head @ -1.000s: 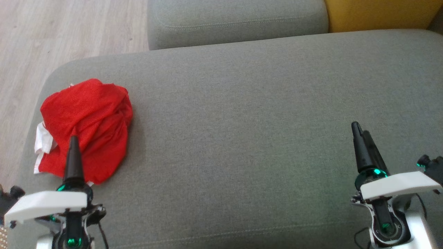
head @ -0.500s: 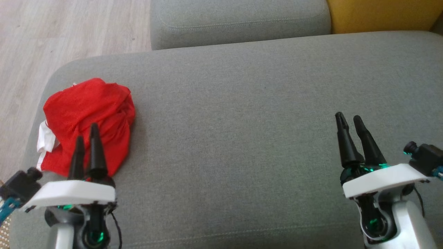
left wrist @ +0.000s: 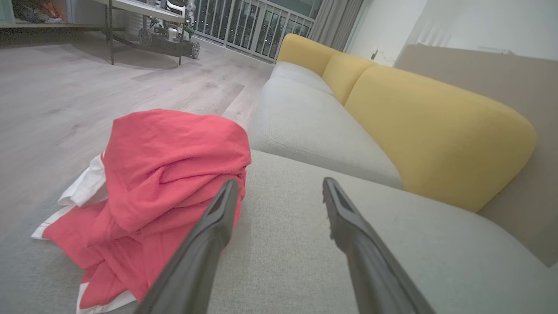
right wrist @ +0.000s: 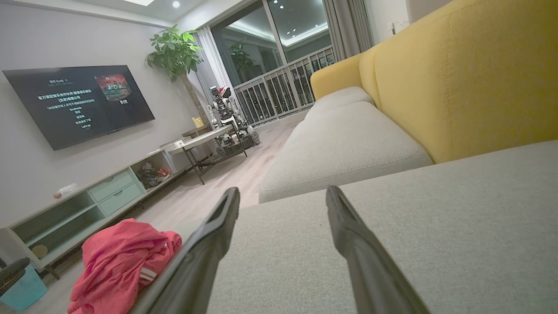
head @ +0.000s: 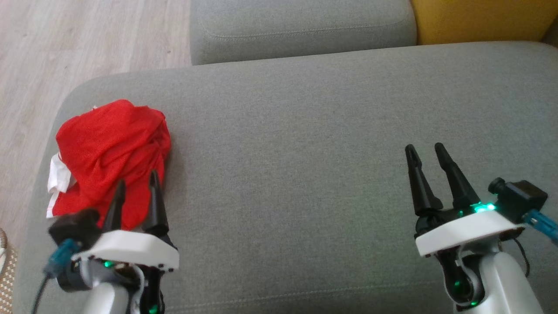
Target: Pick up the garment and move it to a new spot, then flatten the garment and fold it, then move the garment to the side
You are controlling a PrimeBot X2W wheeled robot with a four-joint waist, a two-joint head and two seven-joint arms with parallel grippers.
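- Two sets of jaws are showing at the near edge of the head view, each with two long dark fingers, making four fingers in all.
- The left jaws are standing spread at the lower left, gripping nothing, with their fingers (head: 154,205) pointing away from the robot.
- The right jaws are also standing spread and gripping nothing, with their fingers (head: 453,181) hanging over bare grey fabric at the lower right.
- One garment (head: 109,144), red with white trim, is lying crumpled in a heap on the left end of the near grey seat cushion (head: 305,152).
- In the head view the left fingertips are overlapping the garment's near edge. Whether they are touching the cloth cannot be told.
- In the left wrist view the garment (left wrist: 170,157) is sitting ahead and to the left of the gap. One finger (left wrist: 213,231) is crossing the garment's right edge, and the other is showing over bare cushion.
- The right jaws are sitting well apart from the garment (right wrist: 122,253), which is showing far off to the left in the right wrist view.
- Two more grey seat cushions are lying beyond the first, making three.
- A yellow backrest (right wrist: 471,78) is rising along the far right side of the sofa.
- A pale wood floor (head: 87,39) is stretching out past the sofa's left end.
- Farthest off, one wall television (right wrist: 78,102), one low cabinet (right wrist: 87,200) and one leafy plant (right wrist: 174,48) are standing across the room.
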